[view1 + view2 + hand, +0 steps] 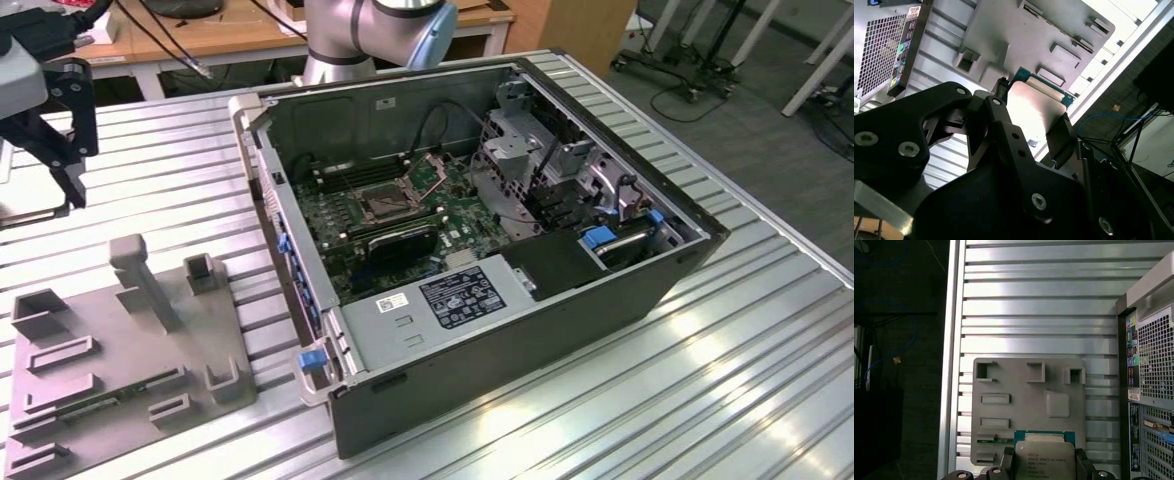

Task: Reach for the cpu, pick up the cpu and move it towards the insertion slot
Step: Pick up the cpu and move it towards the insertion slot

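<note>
Second wrist view had the cpu (1036, 107) squarely between the fingers (1060, 136), which were clamped on its two opposite edges, grey tray (1004, 30) beyond them.

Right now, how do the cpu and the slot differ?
The cpu is silvery on top; the slot is dark, framed by silvery metal. The cpu is clamped in the gripper, clear of the grey tray; the slot sits in the green board inside the case. Both are square.
</note>
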